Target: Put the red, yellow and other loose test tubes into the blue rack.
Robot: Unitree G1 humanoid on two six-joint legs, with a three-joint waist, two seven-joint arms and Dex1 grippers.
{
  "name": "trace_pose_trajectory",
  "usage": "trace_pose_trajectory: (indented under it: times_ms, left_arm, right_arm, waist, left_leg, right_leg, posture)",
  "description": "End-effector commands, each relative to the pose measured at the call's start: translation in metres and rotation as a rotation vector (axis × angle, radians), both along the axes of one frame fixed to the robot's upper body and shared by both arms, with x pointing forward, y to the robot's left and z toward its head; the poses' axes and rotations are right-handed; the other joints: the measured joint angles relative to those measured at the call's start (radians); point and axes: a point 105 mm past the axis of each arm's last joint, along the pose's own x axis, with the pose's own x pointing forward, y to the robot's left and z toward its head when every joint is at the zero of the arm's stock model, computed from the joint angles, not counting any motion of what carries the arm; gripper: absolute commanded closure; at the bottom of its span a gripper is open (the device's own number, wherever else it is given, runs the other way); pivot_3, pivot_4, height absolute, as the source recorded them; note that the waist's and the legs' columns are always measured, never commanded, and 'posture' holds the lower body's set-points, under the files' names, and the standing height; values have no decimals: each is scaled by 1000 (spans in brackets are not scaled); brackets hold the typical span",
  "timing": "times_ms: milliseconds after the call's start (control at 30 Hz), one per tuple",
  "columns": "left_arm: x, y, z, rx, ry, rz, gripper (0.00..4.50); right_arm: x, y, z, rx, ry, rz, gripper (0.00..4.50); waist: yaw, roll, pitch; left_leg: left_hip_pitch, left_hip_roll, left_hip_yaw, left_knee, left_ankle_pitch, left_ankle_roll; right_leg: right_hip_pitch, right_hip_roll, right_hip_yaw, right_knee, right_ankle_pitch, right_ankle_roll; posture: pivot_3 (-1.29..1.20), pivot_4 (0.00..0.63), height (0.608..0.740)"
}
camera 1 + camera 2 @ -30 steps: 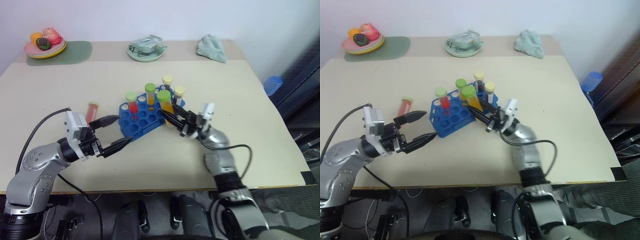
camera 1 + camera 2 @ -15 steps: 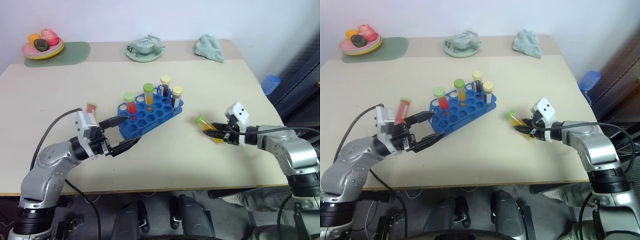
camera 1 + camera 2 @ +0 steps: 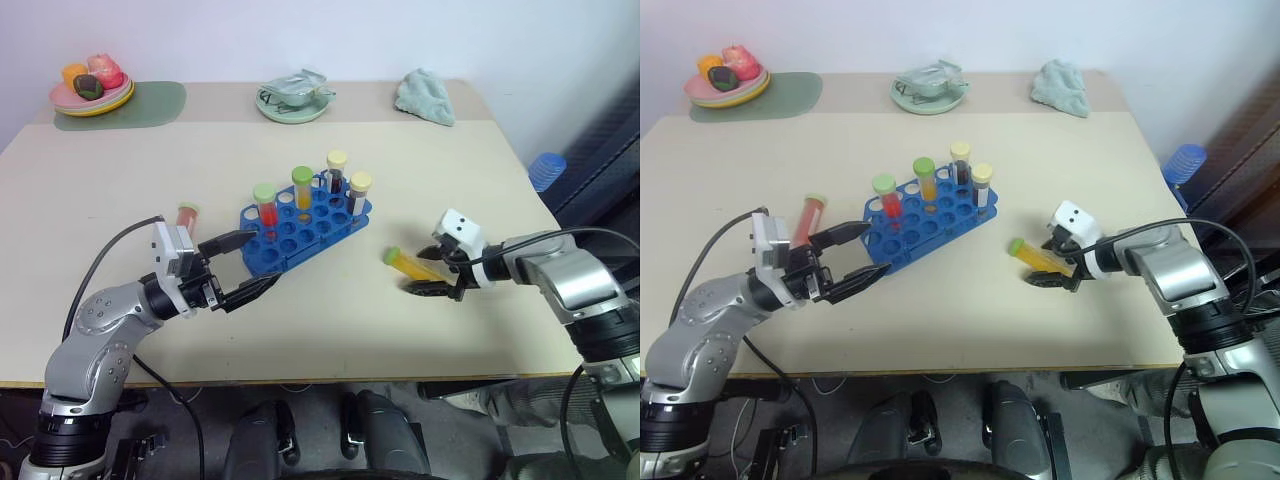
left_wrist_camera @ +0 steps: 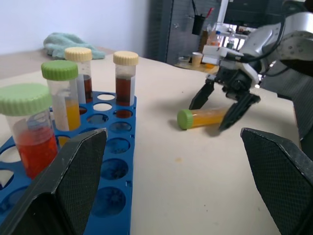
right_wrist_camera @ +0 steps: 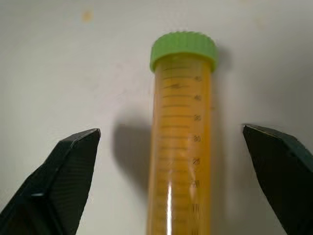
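I see the blue rack (image 3: pixel 303 227) near the middle of the tabletop (image 3: pixel 450 170), set at an angle. Four capped tubes stand upright in it: a green-capped red tube (image 3: pixel 264 203), a green-capped yellow tube (image 3: pixel 301 187) and two cream-capped dark tubes (image 3: pixel 336 169) along its far side.

Right gripper (image 3: pixel 429 269): jaws apart, straddling a green-capped yellow tube (image 3: pixel 410 264) that lies flat on the tabletop, well to the right of the rack. In the right wrist view the tube (image 5: pixel 182 132) lies between the two fingers with a gap on each side; neither touches it.

Left gripper (image 3: pixel 244 266): jaws wide apart and empty, tips just beside the rack's near-left corner. A red tube (image 3: pixel 187 214) lies on the tabletop behind this gripper, left of the rack.

Far edge: a plate of fruit (image 3: pixel 90 88) on a green mat, a pale dish (image 3: pixel 293 98), a crumpled green cloth (image 3: pixel 424 96).
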Motion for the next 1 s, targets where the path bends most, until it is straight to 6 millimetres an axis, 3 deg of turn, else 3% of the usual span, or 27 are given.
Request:
trace_pose_trajectory:
  times_ms: [33,167,333,767,1000]
  left_arm:
    - [-3,-2,4,1,-30,-11,0]
    - [-3,-3,3,-3,-26,-13,0]
    - [-3,-5,1,-10,-21,-17,0]
    - [-6,-6,-2,-18,-14,-6,0]
    - [-9,-3,-2,-16,-15,15,0]
  right_arm:
    - [-2,-2,22,-26,-7,23,21]
    - [-6,-18,17,-266,44,18,21]
    - [-7,-23,18,-346,102,23,21]
    - [28,-12,13,-351,183,-16,21]
    - [34,-11,10,-380,189,14,21]
  waist:
    - [4,0,0]
    - [11,1,0]
    - [10,1,0]
    - [0,0,0]
    - [-17,-1,-1]
  left_leg:
    - [0,0,0,0,0,0]
    - [-1,0,0,0,0,0]
    - [-1,0,0,-1,-1,0]
    - [-1,0,1,0,0,0]
    - [0,0,1,2,0,0]
  right_leg:
    - [0,0,0,0,0,0]
    - [-1,0,0,0,0,0]
    - [-1,0,0,-1,0,0]
    - [-1,0,0,-1,0,0]
    - [1,-1,0,0,2,-1]
  posture:
    - [0,150,740]
    - [0,150,740]
    - [0,150,740]
    - [0,150,740]
    - [0,150,740]
